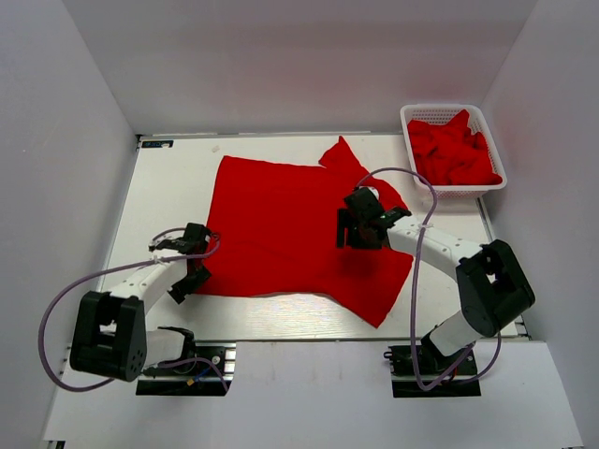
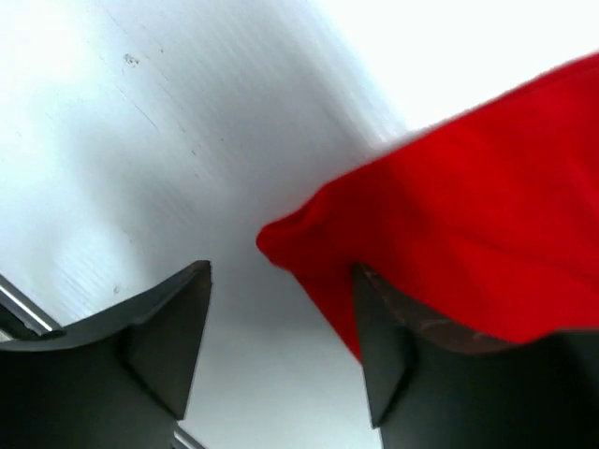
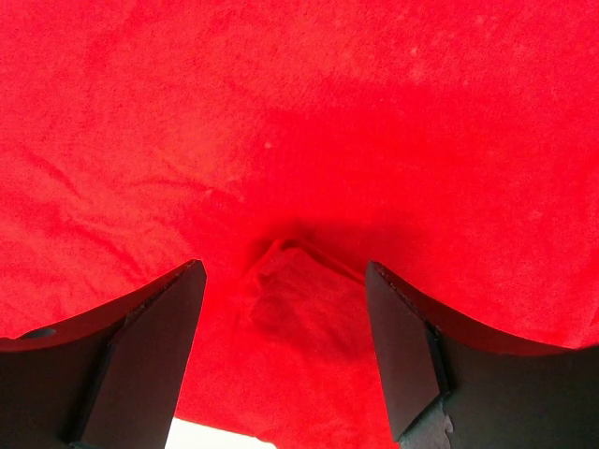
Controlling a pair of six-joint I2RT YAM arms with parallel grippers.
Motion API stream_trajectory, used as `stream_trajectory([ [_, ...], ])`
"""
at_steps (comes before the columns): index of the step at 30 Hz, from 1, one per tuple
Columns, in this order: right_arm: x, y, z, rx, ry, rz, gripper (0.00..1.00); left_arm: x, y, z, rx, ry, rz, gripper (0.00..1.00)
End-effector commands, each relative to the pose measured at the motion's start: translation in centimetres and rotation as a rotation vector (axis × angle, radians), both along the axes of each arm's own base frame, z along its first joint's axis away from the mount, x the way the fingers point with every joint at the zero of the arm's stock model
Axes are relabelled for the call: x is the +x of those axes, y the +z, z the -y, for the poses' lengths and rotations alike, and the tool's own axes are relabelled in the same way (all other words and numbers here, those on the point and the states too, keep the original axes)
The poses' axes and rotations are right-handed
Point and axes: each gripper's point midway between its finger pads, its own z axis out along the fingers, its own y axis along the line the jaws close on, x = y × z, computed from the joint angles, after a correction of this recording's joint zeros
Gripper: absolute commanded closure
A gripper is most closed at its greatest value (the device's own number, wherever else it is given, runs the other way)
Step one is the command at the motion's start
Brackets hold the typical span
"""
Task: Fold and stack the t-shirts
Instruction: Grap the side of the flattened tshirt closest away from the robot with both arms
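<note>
Red t-shirt (image 1: 281, 229) on white table (image 1: 168, 187)

Robotics lab bench, enclosed test cell — evidence as follows. Plain white wall panels (image 1: 65, 140) on three sides; white table (image 1: 173, 182); left arm (image 1: 140, 281) and right arm (image 1: 440, 245), white and black, bolted to mounting plates (image 1: 182, 382) at the near edge; loose purple cables (image 1: 41, 339) looped from each; one red t-shirt (image 1: 281, 224) spread flat, more t-shirts (image 1: 454, 154) heaped in a white lattice basket (image 1: 440, 109).
</note>
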Motion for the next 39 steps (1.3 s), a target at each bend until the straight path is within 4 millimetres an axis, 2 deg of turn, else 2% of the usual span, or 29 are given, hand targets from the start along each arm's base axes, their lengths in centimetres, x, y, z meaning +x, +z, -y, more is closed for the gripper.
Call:
stream_trajectory([
  [1,1.4,0.5,-0.2,-0.008,-0.036,0.047,0.25,0.7,-1.0,-0.9,0.039,0.054,0.025,0.31],
  [2,1.4,0.4,-0.2,-0.013,-0.033,0.043,0.25,0.6,-1.3,-0.9,0.028,0.062,0.011,0.37],
  [4,1.2,-0.2,-0.6,-0.01,-0.027,0.023,0.25,0.4,-1.4,-0.9,0.032,0.054,-0.003,0.41],
  [5,1.4,-0.2,-0.8,-0.005,-0.026,0.025,0.25,0.9,-1.5,-0.8,0.021,0.039,0.008,0.5],
  [7,1.1,-0.3,-1.4,0.01,-0.012,0.013,0.25,1.2,-1.8,-0.2,-0.009,0.007,0.0,0.6],
  [8,1.0,-0.6,-1.6,0.011,-0.01,0.008,0.25,1.1,-2.0,-0.1,-0.015,-0.002,-0.014,0.68],
  [9,0.9,-0.6,-1.7,0.015,-0.008,0.007,0.25,0.8,-2.4,0.1,-0.028,-0.005,-0.036,0.84],
  [10,0.7,-0.6,-1.9,0.016,-0.004,0.004,0.26,0.9,-2.4,0.4,-0.042,-0.018,-0.046,0.96],
  [11,0.5,-0.7,-1.8,0.017,-0.001,0.002,0.26,1.0,-2.7,0.7,-0.055,-0.03,-0.052,1.0],
  [13,0.1,-0.9,-1.8,0.015,0.015,0.001,0.28,1.1,-2.8,1.2,-0.083,-0.046,-0.063,1.0],
  [18,-0.5,-0.3,-4.1,0.09,0.18,0.04,0.29,1.7,-2.6,1.6,-0.104,-0.06,-0.037,1.0],
  [23,-0.2,-1.4,-3.6,0.036,0.186,0.028,0.29,1.5,-2.1,1.4,-0.092,-0.067,-0.021,1.0],
  [25,0.0,-1.6,-3.6,0.019,0.192,0.029,0.33,1.8,-1.7,1.2,-0.081,-0.074,-0.013,1.0],
  [26,-0.1,-1.9,-3.7,0.022,0.194,0.018,0.37,1.8,-1.7,1.2,-0.079,-0.082,-0.016,1.0],
  [33,-1.5,-3.7,-3.4,0.001,0.201,-0.036,0.4,2.2,-1.2,1.2,-0.079,-0.092,0.0,1.0],
  [34,-1.5,-3.8,-3.4,0.0,0.208,-0.035,0.44,2.3,-1.1,1.2,-0.08,-0.092,0.009,1.0],
  [35,-1.5,-3.9,-3.4,-0.004,0.207,-0.038,0.63,2.3,-1.1,1.2,-0.08,-0.092,0.009,1.0],
  [36,-1.6,-3.7,-3.6,0.004,0.214,-0.032,0.75,2.1,-1.1,1.2,-0.079,-0.092,0.0,1.0],
  [39,-1.5,-2.8,-3.9,0.015,0.217,0.001,1.0,2.1,-0.9,1.2,-0.078,-0.1,0.006,1.0],
])
